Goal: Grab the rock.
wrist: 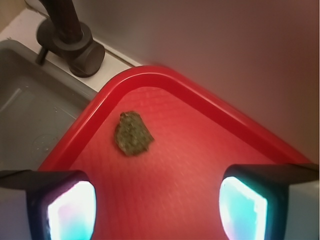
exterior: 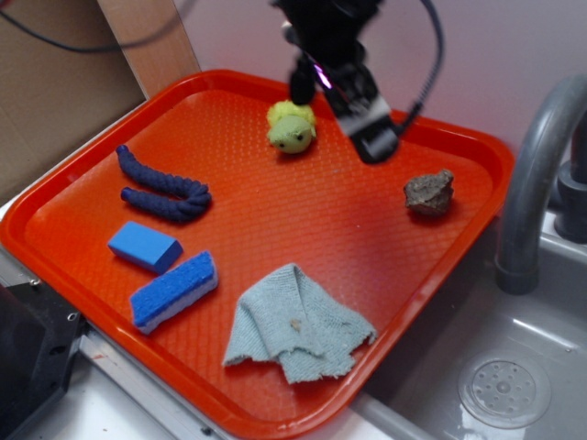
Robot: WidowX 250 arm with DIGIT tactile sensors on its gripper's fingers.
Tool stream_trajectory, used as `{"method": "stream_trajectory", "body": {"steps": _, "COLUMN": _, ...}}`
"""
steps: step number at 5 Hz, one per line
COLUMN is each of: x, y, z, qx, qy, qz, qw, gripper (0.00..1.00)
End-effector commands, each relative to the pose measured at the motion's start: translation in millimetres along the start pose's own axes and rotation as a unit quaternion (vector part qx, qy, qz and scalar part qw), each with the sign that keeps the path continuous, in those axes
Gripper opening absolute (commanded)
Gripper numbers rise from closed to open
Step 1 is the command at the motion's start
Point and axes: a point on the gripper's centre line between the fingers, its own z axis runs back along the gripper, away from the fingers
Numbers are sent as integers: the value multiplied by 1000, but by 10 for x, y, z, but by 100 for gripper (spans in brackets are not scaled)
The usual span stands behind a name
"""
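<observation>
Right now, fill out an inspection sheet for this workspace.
Surface: orange tray beside a grey sink.
Job's things: rock lies free near the tray's right corner, apart from everything; also in the wrist view.
Clutter: green plush toy, blue rope, blue block, blue sponge, grey cloth.
Grippers: pincer open, empty, above the tray between toy and rock; pads wide apart.
Cables: black cable loops off the arm.
Surroundings: faucet, cardboard, pale wall.
</observation>
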Motion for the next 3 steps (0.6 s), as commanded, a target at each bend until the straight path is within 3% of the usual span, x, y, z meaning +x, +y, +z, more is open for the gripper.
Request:
{"method": "stream_trajectory", "body": {"steps": 1, "x": 312, "y": -209, "z": -467, "qx": -5, "qy": -13, "qz": -9, "qw": 1000, "gripper": 100}}
{"method": "stream_trajectory", "body": {"steps": 3, "x": 417, "y": -340, "z": -775, "qx": -29, "qy": -2, "qz": -25, "qw": 999, "gripper": 100}}
